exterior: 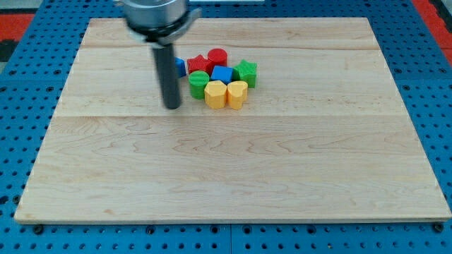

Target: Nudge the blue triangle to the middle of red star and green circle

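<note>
Starting at the view's left, my tip (171, 107) rests on the tabletop (226, 169) just left of the cluster; the arm ends in a bare rod, with no fingers to spread or close. Behind the rod peeks the blue triangle (180, 67), partly hidden, touching the red star (197, 64) on its left side. The green circle (198, 83) sits just below that star, the two nearly touching. Further right lie a blue cube (222, 75), red cylinder (217, 56), two yellow blocks (226, 94) and a green star (246, 72). I judge the triangle still outside the pair, so the nudge remains
</note>
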